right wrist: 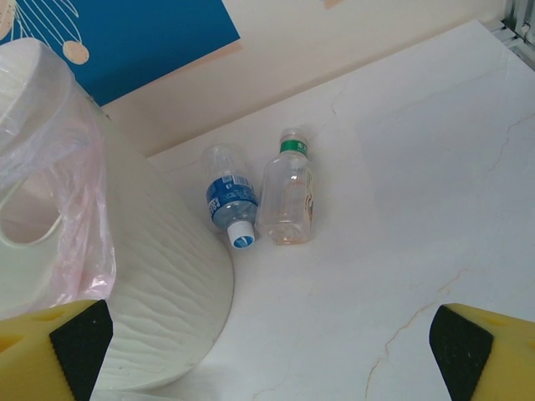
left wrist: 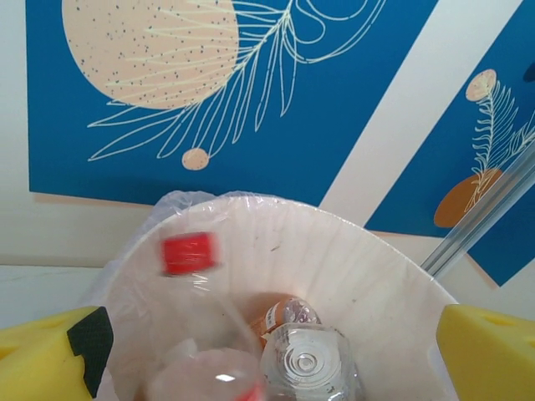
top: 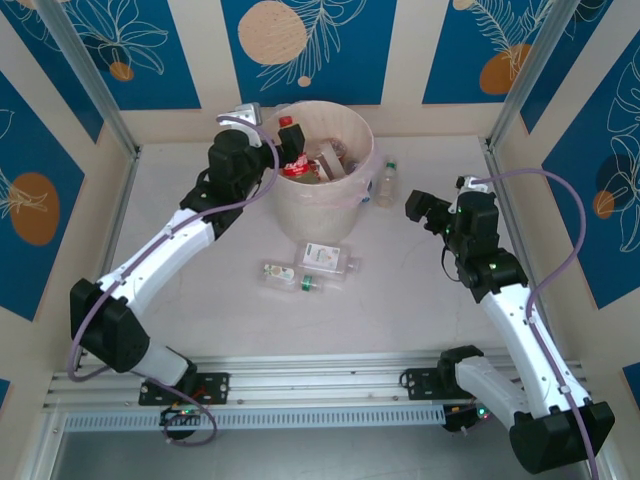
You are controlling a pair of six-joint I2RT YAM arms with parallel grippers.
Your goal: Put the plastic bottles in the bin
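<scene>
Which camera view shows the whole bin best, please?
The top external view: the bin stands whole, rim and wall. The left wrist view looks inside it; the right wrist view catches its side wall.

The light is bright and even, the shadows on the table [top: 400, 300] soft. In the left wrist view the red bottle cap [left wrist: 188, 253] is blurred.

Robot test cell in a lab: pale marbled white surface [top: 390, 310] fenced by silver aluminium frame posts [top: 88, 85], blue-and-cream leaf-patterned backdrop panels [top: 350, 50] behind it, slotted aluminium mounting rail [top: 320, 370] along its near edge.
</scene>
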